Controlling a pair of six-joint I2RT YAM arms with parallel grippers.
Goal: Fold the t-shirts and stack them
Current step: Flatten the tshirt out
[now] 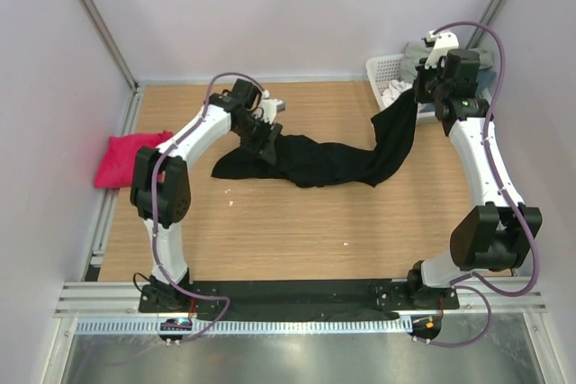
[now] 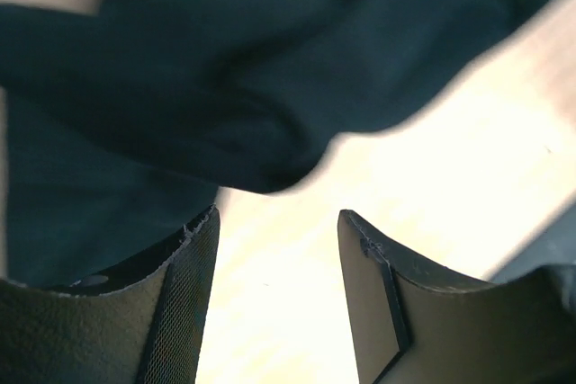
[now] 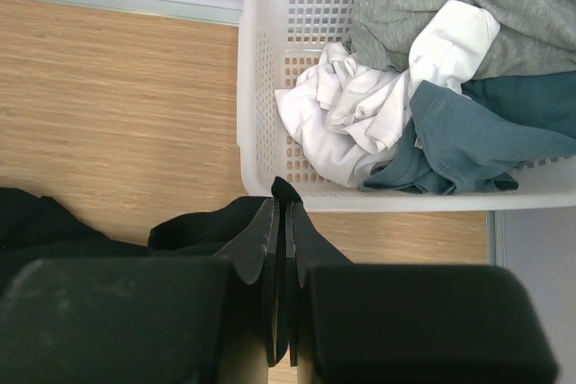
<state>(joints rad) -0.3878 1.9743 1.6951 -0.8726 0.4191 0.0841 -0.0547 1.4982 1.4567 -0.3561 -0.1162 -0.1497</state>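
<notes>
Now, top view, black t-shirt: a big soft black t-shirt lies stretched across the light brown wooden table, from the middle left up to the upper right.
Top view, left gripper: the left gripper is low over the left end of the black t-shirt.
Top view, right gripper: the right gripper holds the right end of the black t-shirt up off the table, and the cloth hangs down from it.
Top view, pink t-shirt: a bright pink cloth t-shirt lies at the left edge of the frame, well apart from the black one.
Top view, basket: a white plastic basket full of holes sits in the upper right, close to the right gripper.
Left wrist view, fingers: the two dark fingers stand apart at the bottom, with only bare table between them.
Left wrist view, black t-shirt: the black t-shirt fills the top of the frame, just past the fingertips. It is blurry, so I cannot tell if they touch it.
Right wrist view, right gripper: the right gripper is pressed together at the bottom middle, pinching a bit of black t-shirt that spreads to the lower left.
Right wrist view, basket: the basket is in the upper right, just past the fingertips. It holds grey clothes, white clothes and blue-green clothes.
</notes>
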